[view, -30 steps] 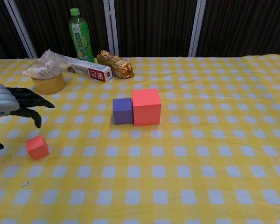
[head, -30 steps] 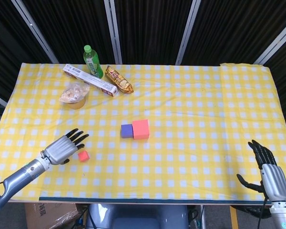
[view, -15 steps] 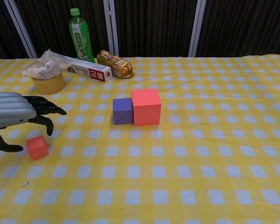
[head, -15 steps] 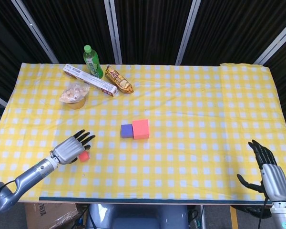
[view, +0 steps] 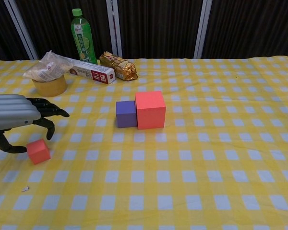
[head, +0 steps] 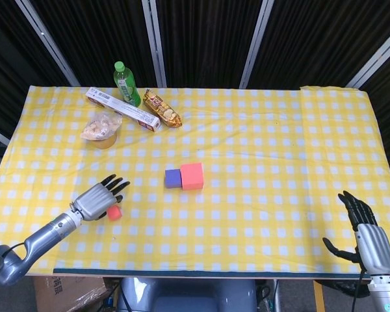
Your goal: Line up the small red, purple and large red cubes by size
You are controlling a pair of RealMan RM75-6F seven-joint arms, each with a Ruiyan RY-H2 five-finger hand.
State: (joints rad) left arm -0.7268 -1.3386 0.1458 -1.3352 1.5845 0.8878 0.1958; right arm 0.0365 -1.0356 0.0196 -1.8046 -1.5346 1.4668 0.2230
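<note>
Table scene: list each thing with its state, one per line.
small red cube: on the cloth, apart from the others
purple cube: touching large red cube
large red cube: upright
bottle: standing, capped
left hand: open over small cube
right hand: open, idle

Yellow-and-white checked tablecloth (view: 221, 201): woven cloth, matt, lightly creased. Small red cube (view: 38, 151), purple cube (view: 126, 114) and large red cube (view: 150, 109): matt, smooth faces, foam-like in look. Left hand (view: 14, 117): brushed silver metal back, black matt plastic fingers (view: 50, 111). Right hand (head: 367, 233): same silver and black finish. Green bottle (view: 84, 38): glossy clear plastic with a printed label. Snack packet (view: 118, 66): shiny crinkled foil. Long box (view: 92, 73): smooth printed card. Tape roll (view: 50, 86): glossy tan, under a clear crumpled plastic bag (view: 45, 66).
</note>
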